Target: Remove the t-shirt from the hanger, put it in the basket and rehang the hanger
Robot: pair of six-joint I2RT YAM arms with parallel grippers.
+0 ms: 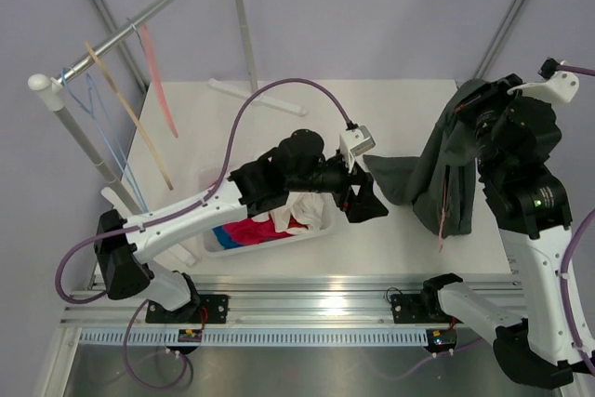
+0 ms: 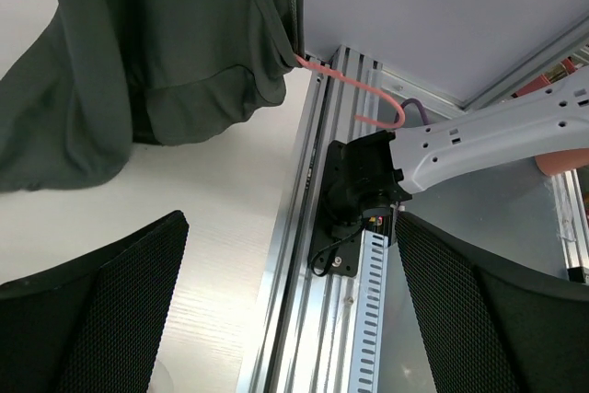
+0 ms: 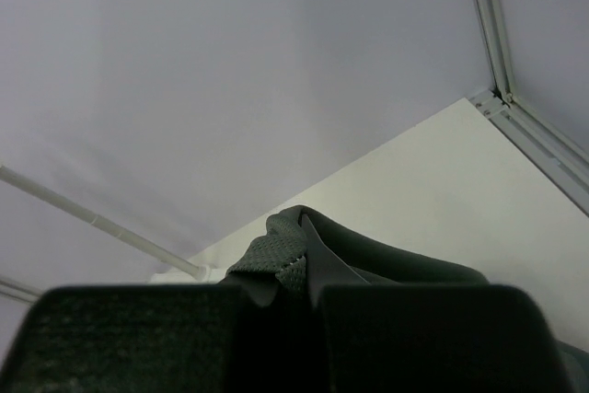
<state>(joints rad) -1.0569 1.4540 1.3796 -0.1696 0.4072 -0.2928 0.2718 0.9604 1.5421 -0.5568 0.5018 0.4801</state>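
White table (image 1: pixel 400 248), grey walls: right tool (image 3: pixel 285 294) clamped shut on the t-shirt (image 1: pixel 442 160), holding it up at the table's right side, hanger (image 1: pixel 445 218) poking from its lower edge, not yet freed; left tool (image 2: pixel 290 310) gaping wide, empty, near the cloth.

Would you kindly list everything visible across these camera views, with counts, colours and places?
t-shirt: one, dark charcoal grey, held up over the table's right side
hanger: one, thin light pink, hook poking out of the t-shirt
tub: one, white, table centre-left
garment: one, red and blue, in the tub
cloth: one, white, in the tub
rail: one, grey, far left
spare hangers: three on the rail, salmon pink, beige wood, blue wire
table: one, white
left end effector: one, black, open, by the tub
right end effector: one, black, shut on the t-shirt
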